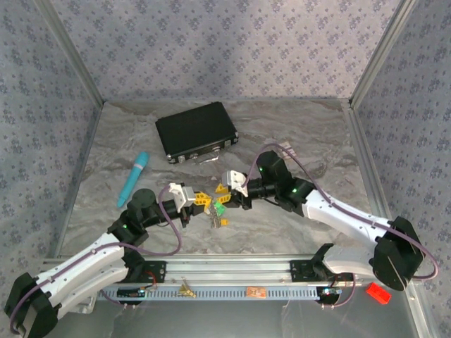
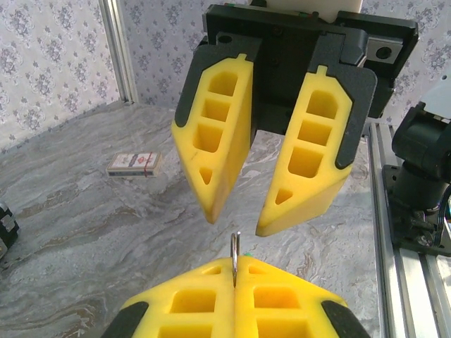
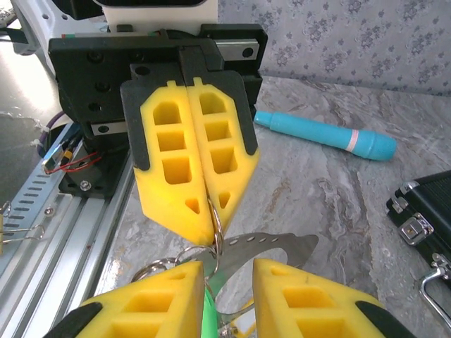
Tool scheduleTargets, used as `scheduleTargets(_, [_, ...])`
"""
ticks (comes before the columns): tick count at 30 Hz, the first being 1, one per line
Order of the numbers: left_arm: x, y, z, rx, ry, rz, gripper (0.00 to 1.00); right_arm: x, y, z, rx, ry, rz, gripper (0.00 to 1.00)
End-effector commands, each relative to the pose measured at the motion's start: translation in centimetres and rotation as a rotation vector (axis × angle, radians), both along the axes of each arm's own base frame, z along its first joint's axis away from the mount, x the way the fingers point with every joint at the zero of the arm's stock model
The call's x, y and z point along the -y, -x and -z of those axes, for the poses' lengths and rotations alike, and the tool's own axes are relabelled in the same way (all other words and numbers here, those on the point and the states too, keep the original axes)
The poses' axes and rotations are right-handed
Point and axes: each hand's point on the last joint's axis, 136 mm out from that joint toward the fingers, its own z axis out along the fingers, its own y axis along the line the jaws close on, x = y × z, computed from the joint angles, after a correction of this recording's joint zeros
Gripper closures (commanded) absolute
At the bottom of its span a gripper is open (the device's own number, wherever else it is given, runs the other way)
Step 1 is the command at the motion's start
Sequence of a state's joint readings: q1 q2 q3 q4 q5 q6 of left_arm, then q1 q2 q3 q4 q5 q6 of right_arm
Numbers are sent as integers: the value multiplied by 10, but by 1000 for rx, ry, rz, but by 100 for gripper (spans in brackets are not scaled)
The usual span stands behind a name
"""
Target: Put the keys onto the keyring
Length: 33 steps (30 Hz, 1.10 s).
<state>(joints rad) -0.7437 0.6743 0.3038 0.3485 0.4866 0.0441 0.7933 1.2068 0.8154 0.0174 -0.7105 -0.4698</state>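
Top external: the left gripper is held well above the middle of the marbled table, its fingers pressed together; the right gripper faces it tip to tip, just beside it; the keys, a small bunch with green and yellow heads, lie just under the left gripper's tips on the near side, and at this size the ring cannot be told from them; a teal stick lies apart from the left gripper on its outer side; a black case rests beyond the left gripper toward the back wall; a red block sits far from it, by the right arm's base.

Left wrist: the left gripper is clamped on the keyring, a thin metal ring seen edge-on, upright out of the seam at the tips; the right gripper hangs just beyond the ring, jaws apart, nothing between its tips; a white-and-pink card pack lies well beyond the left gripper, near the wall.

Right wrist: the left gripper stands opposite, fingers together, the keyring pinched at its tips and curving downward; the right gripper is slightly open in the foreground, one of the keys, green-headed, in the gap against one finger; a flat silvery piece with holes lies just under the left gripper's tips; the teal stick lies beyond it; the black case is well off to the side.
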Motion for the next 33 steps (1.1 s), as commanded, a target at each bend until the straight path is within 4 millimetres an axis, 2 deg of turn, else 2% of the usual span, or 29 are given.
scheduleTargets(1, [5,8,-26,86,59,48,100,-5,6,1,-31,-15,-30,75])
scheduleTargets(10, [5,10,-28,92,63,54,100,-13,9,3,-36,-13,-56,81])
scheduleTargets(12, [5,10,-28,92,63,55,100,-15,9,2,-37,-15,-64,86])
scheduleTargets(15, [5,10,-28,91,62,54,100,-15,10,1,-40,-20,-73,100])
scheduleTargets(19, [3,0,-22,64,32,-12,100,-12,11,-2,-32,-16,-78,100])
scheduleTargets(22, [-1,-9,-12,20,-26,-68,85,-6,9,1,-14,28,-62,100])
scheduleTargets(27, [-1,-10,2,-28,-114,-70,83,2,9,11,7,140,-56,100])
scheduleTargets(33, [6,-8,9,-43,-170,-27,83,2,9,15,27,242,-66,100])
